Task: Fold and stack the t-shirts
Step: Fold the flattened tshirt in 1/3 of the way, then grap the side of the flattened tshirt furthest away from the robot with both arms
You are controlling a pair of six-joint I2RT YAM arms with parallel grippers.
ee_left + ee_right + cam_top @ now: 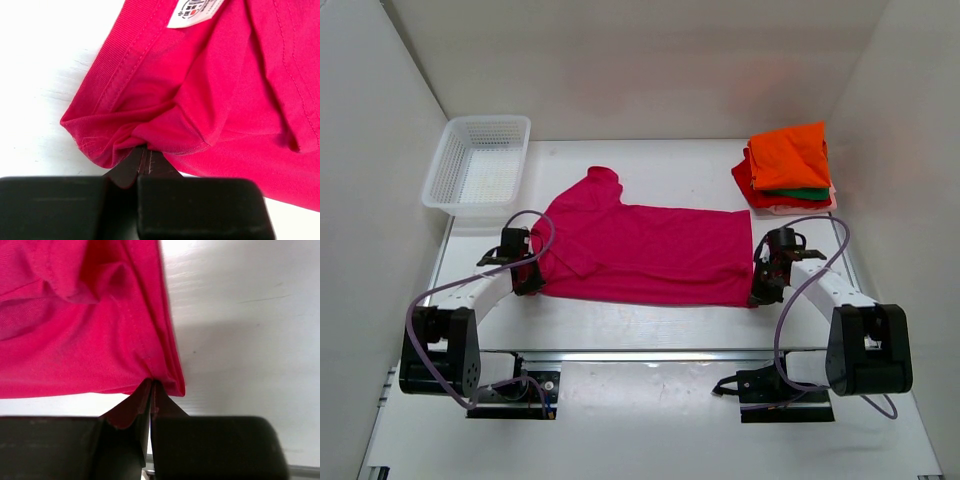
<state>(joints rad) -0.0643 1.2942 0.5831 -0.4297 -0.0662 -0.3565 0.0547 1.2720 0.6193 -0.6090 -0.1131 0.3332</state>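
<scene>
The magenta-pink t-shirt [645, 250] lies folded lengthwise across the middle of the table, collar end to the left. My left gripper [528, 278] is shut on its near left corner; in the left wrist view the gripper [142, 152] pinches bunched magenta cloth [210, 90] under the collar label. My right gripper [760, 290] is shut on the near right corner; in the right wrist view the gripper [151, 385] grips the hem of the shirt [75, 340]. A stack of folded shirts sits at the back right: orange [790, 155] on top, green [808, 193], red [748, 185], pale pink barely showing underneath.
A white mesh basket [480, 165] stands at the back left corner. White walls enclose the table on three sides. The arm bases [440, 350] and cables are at the near edge.
</scene>
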